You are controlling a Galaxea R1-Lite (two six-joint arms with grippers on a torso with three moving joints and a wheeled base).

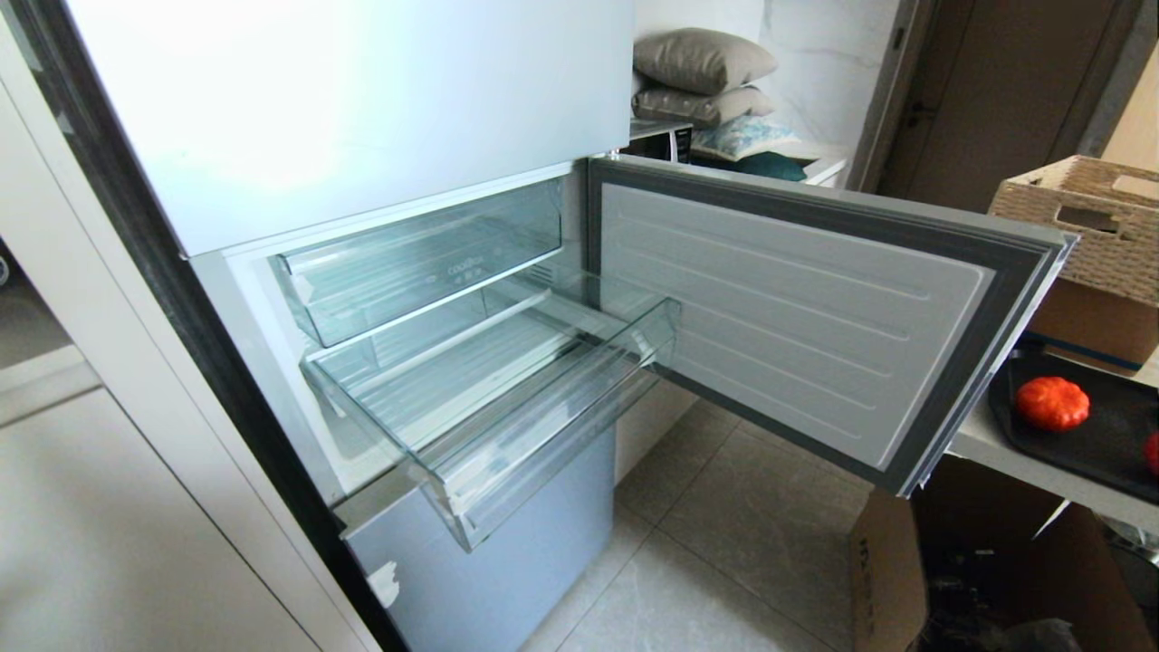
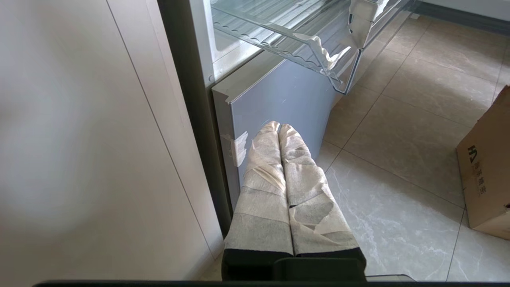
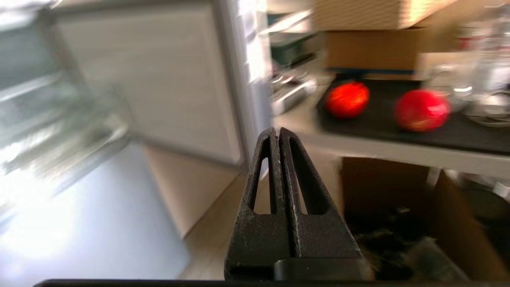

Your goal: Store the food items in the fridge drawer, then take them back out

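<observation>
Head view shows the fridge drawer (image 1: 507, 426) pulled out and bare, its thick front lip jutting over the floor below the shallower upper drawer (image 1: 416, 263), with the fridge door (image 1: 815, 308) swung wide to my right. The food items sit well apart from it on a black tray (image 1: 1105, 444) on the desk (image 1: 1005, 453) past that door: a ribbed pumpkin-like piece (image 1: 1051, 403) and, at the frame edge, a sliver of a second red one (image 1: 1153, 453), which the right wrist view shows as a smooth apple-like piece (image 3: 421, 110) beside the pumpkin. My right gripper (image 3: 277, 131) is pressed together, holding nothing, and points toward the tray from lower down, near the door's edge. My left gripper (image 2: 278, 126) is also together, parked low by the fridge's bottom panel. I judge the step in hand to be reaching for the first piece, probably the pumpkin since it lies nearer. To do it well I should spread the gripper wide before arriving, clear the desk's front edge, come down over the pumpkin's widest part, and keep clear of the door and the apple beside it.
</observation>
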